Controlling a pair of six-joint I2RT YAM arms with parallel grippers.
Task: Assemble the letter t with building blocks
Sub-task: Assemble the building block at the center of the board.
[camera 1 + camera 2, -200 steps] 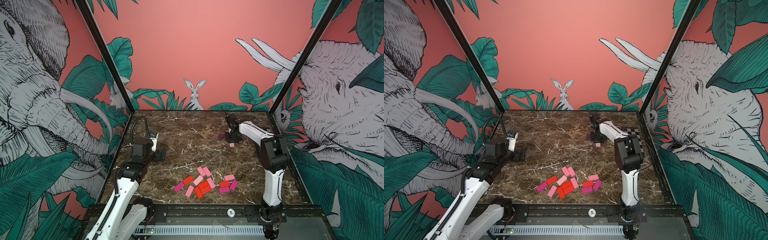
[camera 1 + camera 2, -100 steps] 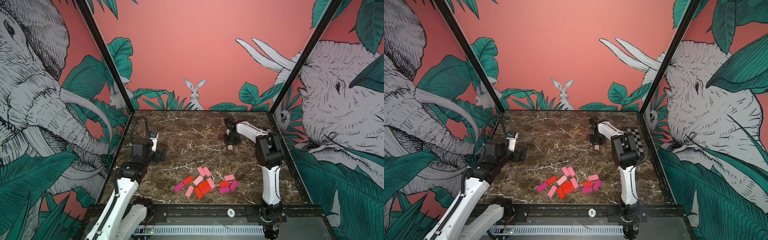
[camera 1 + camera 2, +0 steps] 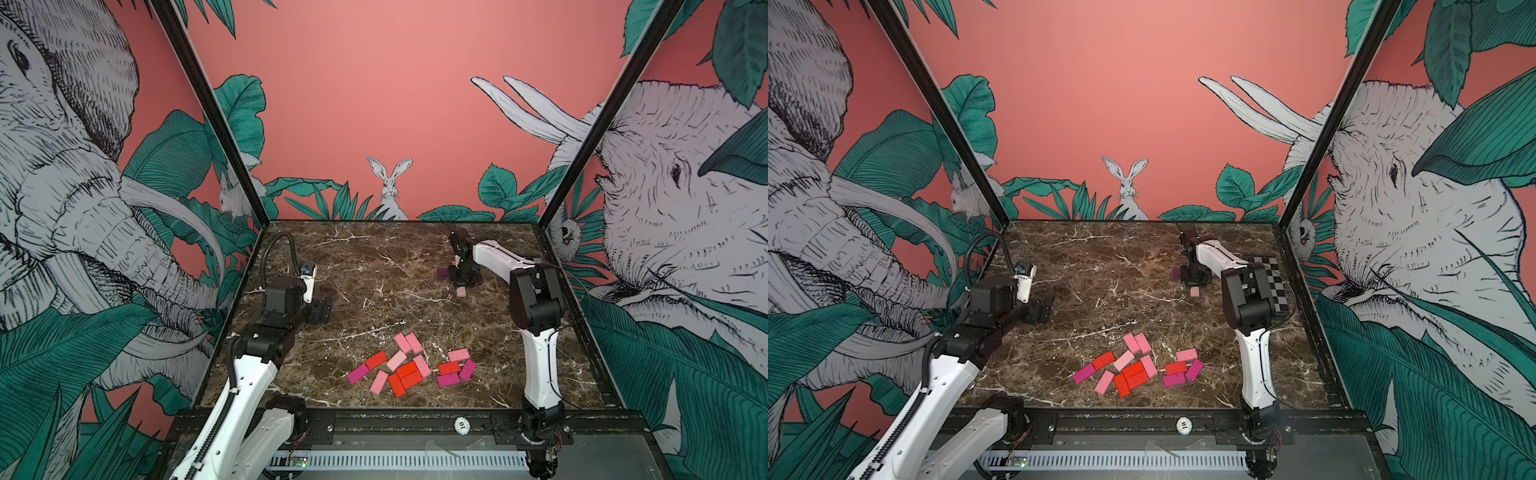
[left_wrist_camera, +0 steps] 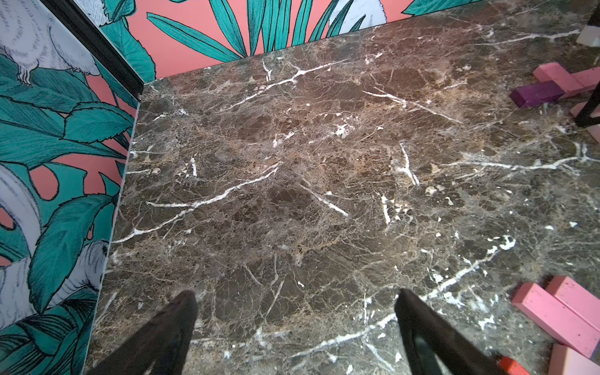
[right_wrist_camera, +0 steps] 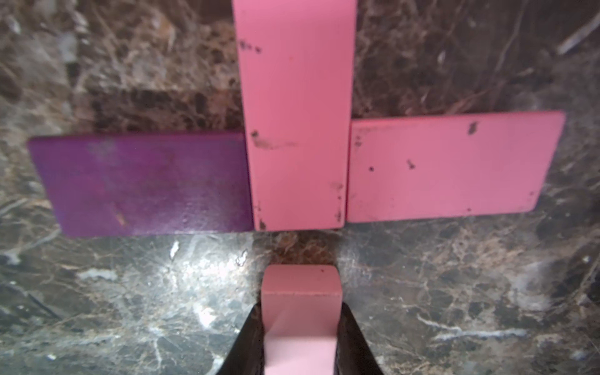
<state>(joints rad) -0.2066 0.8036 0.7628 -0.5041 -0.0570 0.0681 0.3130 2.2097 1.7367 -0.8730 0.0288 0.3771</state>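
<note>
the right claw [image 5: 300, 319] is clenched on a light pink block [image 5: 300, 282], held a small gap away from the end of a middle pink block [image 5: 295, 113] that lies flat on the counter [image 3: 365, 257]. a purple block [image 5: 143, 185] and a side pink block [image 5: 444, 168] touch its two long sides, forming a cross at the far right. the left claw [image 4: 295, 293] is spread wide above the counter's left side. the pile of blocks [image 3: 409, 368] lies near the front edge, unmoved since a second ago, while the right arm [image 3: 536, 299] has swung its elbow slightly inward.
</note>
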